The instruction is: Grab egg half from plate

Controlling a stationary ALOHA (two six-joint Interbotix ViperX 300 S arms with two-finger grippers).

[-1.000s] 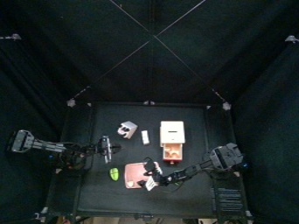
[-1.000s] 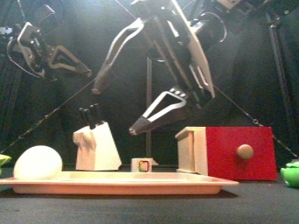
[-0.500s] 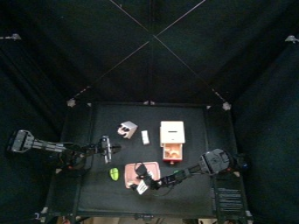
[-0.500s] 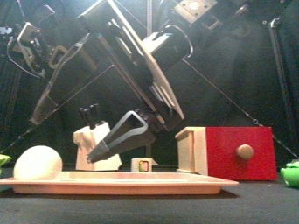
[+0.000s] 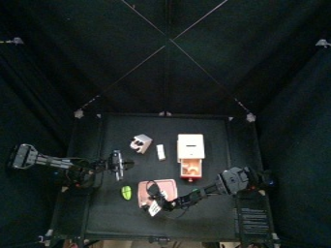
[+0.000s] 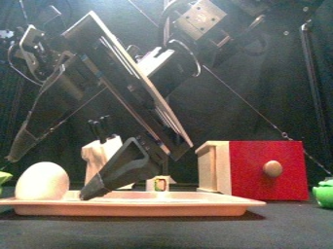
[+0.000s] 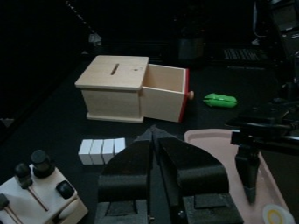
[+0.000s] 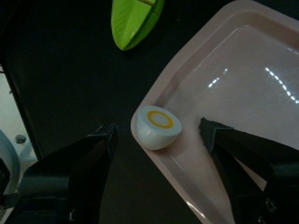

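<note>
Egg half, yolk up, lies on plate at its rim, centred between my right gripper jaws, which stand wide apart, holding nothing. Green piece lies off plate, beyond egg. Wooden box stands ahead of left gripper, jaws narrow, empty, parked beside plate.

plate: far corners cut off | green toy: clipped at frame edge, identity unclear
</note>
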